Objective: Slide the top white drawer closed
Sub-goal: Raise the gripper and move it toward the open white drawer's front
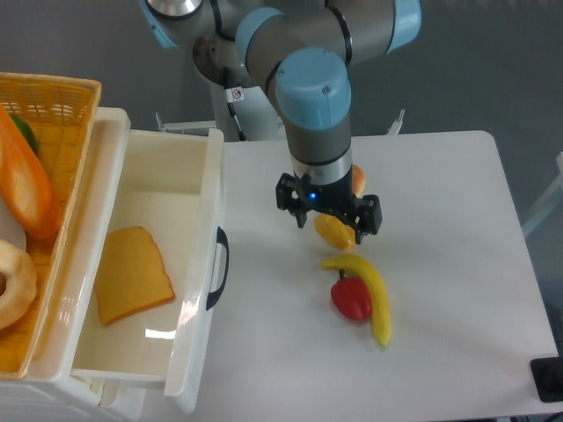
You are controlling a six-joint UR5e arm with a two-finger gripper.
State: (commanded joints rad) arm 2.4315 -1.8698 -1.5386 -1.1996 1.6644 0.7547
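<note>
The top white drawer [201,290] is pulled out from the cabinet at the left, towards the table's middle. Its deep tub is open, and a slice of toast [132,275] lies inside. Its black curved handle [218,267] is on the flat front, facing right. My gripper [330,215] hangs from the arm over the table, to the right of the drawer front and apart from the handle. Its jaws look spread and hold nothing. The fingertips are partly hidden under the wrist. A yellow fruit [335,232] lies just below it.
A yellow woven basket [62,92] with bread and vegetables sits on the cabinet top at the left. An orange fruit [358,178], a banana [375,294] and a red pepper [351,300] lie on the white table [457,229]. A black object [547,380] is at the front right corner.
</note>
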